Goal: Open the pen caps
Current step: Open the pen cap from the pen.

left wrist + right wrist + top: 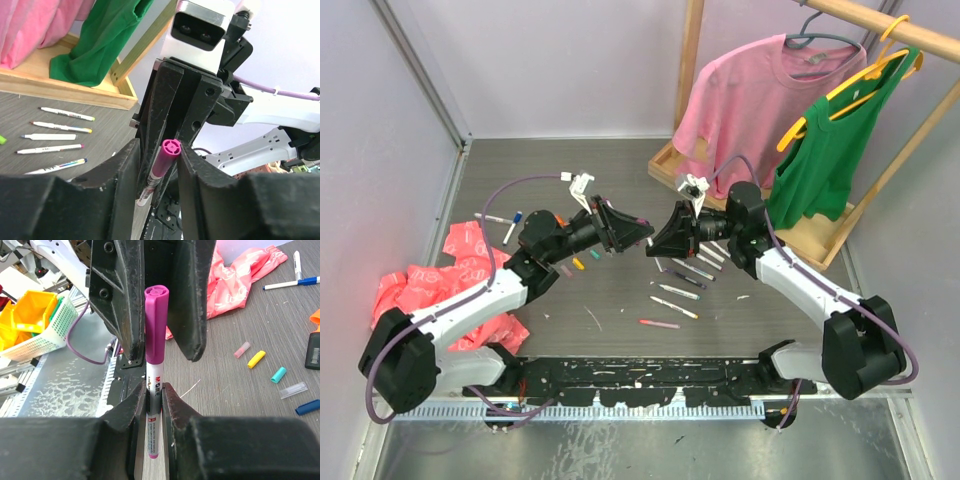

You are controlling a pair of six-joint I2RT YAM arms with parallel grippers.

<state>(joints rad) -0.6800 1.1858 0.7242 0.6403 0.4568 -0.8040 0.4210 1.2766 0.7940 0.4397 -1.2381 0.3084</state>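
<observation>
A slim pen with a white barrel [154,412] and a magenta cap [155,325] is held in the air between my two grippers, above the middle of the table. My right gripper [154,390] is shut on the barrel. My left gripper [157,150] faces it with its fingers on either side of the cap [170,147]. The cap touches one finger and a gap shows at the other, so this gripper is open. In the top view the two grippers [642,232] [658,243] meet tip to tip.
Several uncapped pens [680,285] lie right of centre, also in the left wrist view [60,135]. Loose caps [256,359], an orange-black marker [314,340] and blue pens [290,284] lie to the left. Red plastic bags [440,280] are at far left, a wooden clothes rack [820,240] at back right.
</observation>
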